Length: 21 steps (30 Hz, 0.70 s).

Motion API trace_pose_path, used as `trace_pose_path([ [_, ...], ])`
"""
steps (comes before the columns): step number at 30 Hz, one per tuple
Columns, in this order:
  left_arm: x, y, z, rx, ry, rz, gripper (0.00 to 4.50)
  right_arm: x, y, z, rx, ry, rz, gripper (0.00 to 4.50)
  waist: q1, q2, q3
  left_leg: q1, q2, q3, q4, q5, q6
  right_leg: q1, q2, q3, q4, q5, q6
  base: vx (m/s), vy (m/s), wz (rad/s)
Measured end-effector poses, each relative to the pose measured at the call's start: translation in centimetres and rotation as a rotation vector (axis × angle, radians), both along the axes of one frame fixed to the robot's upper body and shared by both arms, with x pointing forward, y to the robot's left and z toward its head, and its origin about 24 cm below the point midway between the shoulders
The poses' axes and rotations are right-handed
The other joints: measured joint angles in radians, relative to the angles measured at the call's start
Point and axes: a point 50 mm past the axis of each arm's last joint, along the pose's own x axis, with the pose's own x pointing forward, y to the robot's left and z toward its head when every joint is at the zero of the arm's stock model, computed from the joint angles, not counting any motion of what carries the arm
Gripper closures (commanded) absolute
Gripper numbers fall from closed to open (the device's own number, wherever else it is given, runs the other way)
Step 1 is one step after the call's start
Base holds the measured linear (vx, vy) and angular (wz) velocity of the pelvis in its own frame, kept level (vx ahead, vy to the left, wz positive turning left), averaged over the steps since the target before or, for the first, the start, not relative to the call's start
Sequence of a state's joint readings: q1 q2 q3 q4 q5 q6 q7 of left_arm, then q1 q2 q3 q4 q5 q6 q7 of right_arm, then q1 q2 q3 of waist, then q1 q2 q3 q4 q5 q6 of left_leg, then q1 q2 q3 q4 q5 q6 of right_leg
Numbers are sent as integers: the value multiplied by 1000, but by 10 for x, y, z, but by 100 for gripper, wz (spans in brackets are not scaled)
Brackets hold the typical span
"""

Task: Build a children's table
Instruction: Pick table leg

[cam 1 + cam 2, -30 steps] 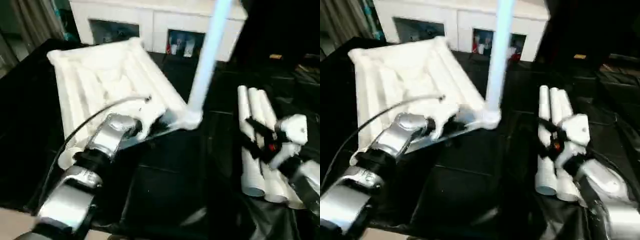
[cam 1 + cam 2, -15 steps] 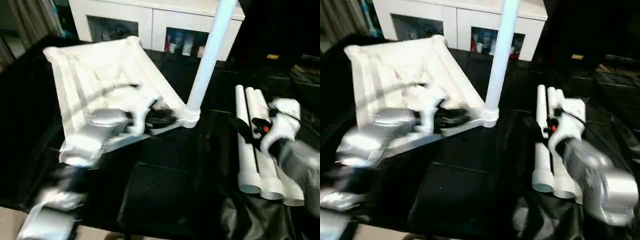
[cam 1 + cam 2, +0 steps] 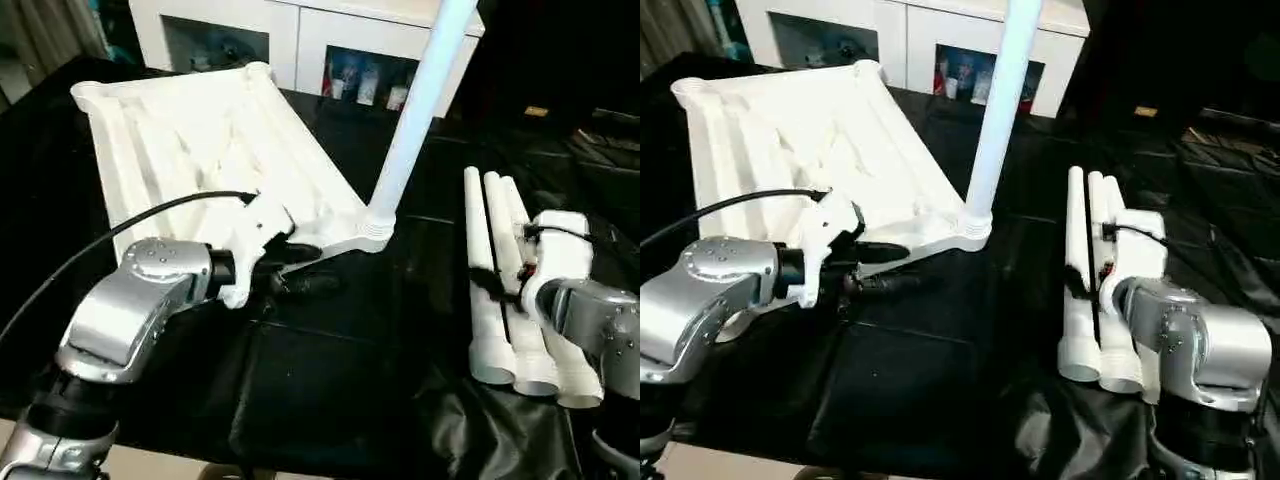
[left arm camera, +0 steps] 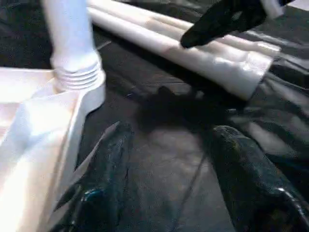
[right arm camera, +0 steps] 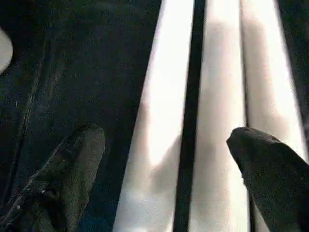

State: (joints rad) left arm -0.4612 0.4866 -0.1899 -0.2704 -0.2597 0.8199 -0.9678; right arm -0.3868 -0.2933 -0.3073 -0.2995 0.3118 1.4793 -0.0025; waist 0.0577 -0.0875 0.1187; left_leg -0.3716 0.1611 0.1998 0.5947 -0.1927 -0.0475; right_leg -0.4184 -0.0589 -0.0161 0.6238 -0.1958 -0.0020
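The children's table [image 3: 200,150] is being observed upside down in the upper left of the frame, on the black-sheeted work table [image 3: 330,390], with one white leg [image 3: 415,110] standing upright in the corner socket near the centre. Three loose legs [image 3: 510,280] are lying side by side at the right of the frame, touching one another. The left gripper [image 3: 300,268] is being held just beside the socketed corner, its black fingers spread and gripping nothing. The right gripper [image 5: 169,159] is being held directly over the loose legs, its fingers spread wide across the tubes, nothing yet pinched. The risk is being judged as follows: because the tubes are round, smooth and packed together, a closing grip may be catching two at once or rolling one away across the glossy, wrinkled sheet. The standing leg may also be knocked askew if the ribbed top is nudged by the left arm. The top is being noted as rigid white plastic, rectangular, with raised ribs and rounded corner sockets; the socket collar is ringed.
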Motion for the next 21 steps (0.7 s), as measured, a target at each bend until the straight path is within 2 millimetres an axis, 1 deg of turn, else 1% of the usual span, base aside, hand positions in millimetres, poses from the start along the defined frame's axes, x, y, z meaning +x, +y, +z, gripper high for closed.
trace_pose_path([
  [5, -5, -4, -6, 8, 25, -19, 174, -1, 9, -7, 60, 41, 38, 0, 1, -1, 0, 1, 0, 0, 0, 3, -4, 0, 0, 0, 2, 0, 0, 0, 0, 0],
  [16, -9, -8, -2, 3, 16, -24, 174, -9, 11, -25, 93, 149, 54, 0, 2, -7, -1, 2, 0, -1, 0, 6, -7, 0, 0, 0, 4, 1, 0, 0, 0, 0],
  [17, -9, -8, -2, 4, 14, -25, 174, -10, 11, -28, 101, 164, 57, 18, 2, -8, -1, 2, 0, -1, 0, 6, -7, 0, 0, 0, 4, 1, 0, 0, 0, 0],
  [18, -9, -9, -2, 5, 14, -24, 174, -10, 12, -30, 106, 173, 59, 18, 2, -8, -2, 2, 0, -1, 0, 6, -7, 0, 0, 0, 4, 1, 0, 0, 0, 0],
  [19, -9, -9, -3, 6, 14, -22, 174, -10, 12, -32, 110, 181, 62, 40, 2, -9, -2, 2, 0, -1, 0, 6, -7, 0, 0, 0, 5, 1, 0, 0, 0, 0],
  [21, -9, -10, -3, 7, 18, -18, 174, -13, 13, -38, 127, 206, 63, 46, 2, -11, -3, 2, 0, -1, 0, 6, -6, 0, 0, 0, 5, 1, 0, 0, 0, 0],
])
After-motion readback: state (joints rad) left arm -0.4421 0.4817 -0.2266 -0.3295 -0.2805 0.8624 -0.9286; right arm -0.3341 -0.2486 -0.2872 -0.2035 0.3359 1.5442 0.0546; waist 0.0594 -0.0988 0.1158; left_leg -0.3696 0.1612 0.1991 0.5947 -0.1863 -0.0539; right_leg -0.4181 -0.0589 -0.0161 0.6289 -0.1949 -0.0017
